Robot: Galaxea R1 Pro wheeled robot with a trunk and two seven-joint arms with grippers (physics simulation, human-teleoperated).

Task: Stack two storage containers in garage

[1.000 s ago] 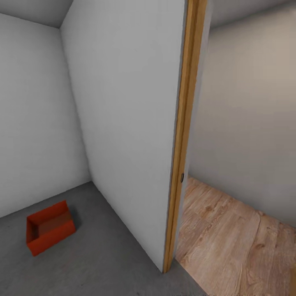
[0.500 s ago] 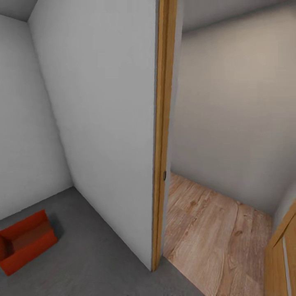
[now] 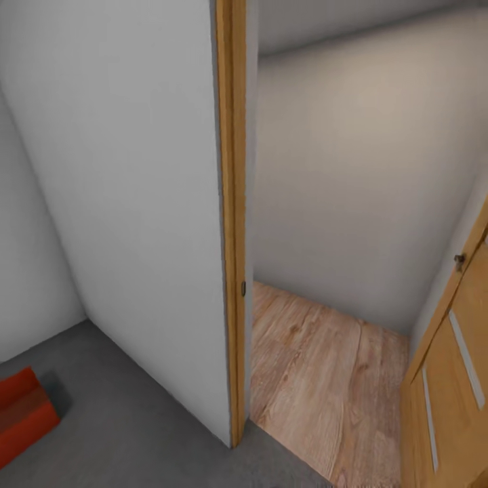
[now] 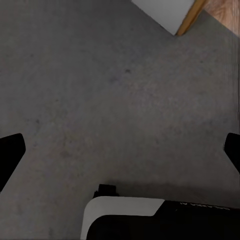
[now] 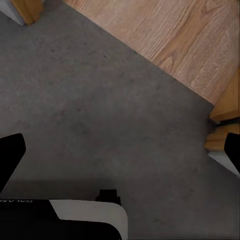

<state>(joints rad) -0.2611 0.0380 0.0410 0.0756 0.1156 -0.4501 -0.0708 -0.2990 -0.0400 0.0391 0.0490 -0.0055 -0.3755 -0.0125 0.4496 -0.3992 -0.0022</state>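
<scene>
One storage container, orange-red, sits on the grey floor at the lower left edge of the head view, cut by the frame so that just one corner part shows. It is near the pale wall of the garage and well apart from the door opening.

A white wall ending in a wooden door frame stands beside the opening from the grey floor to the light wood plank floor beyond. The passage lies between this door frame and an open wooden door at the right; the plank floor runs to a beige wall.

Compared with half a second ago, the whole picture has shifted left, so the camera has turned right: less of the container is seen and more of the right door.

In each wrist view, the left gripper and the right gripper have their fingers spread wide, holding nothing, above bare grey floor.
</scene>
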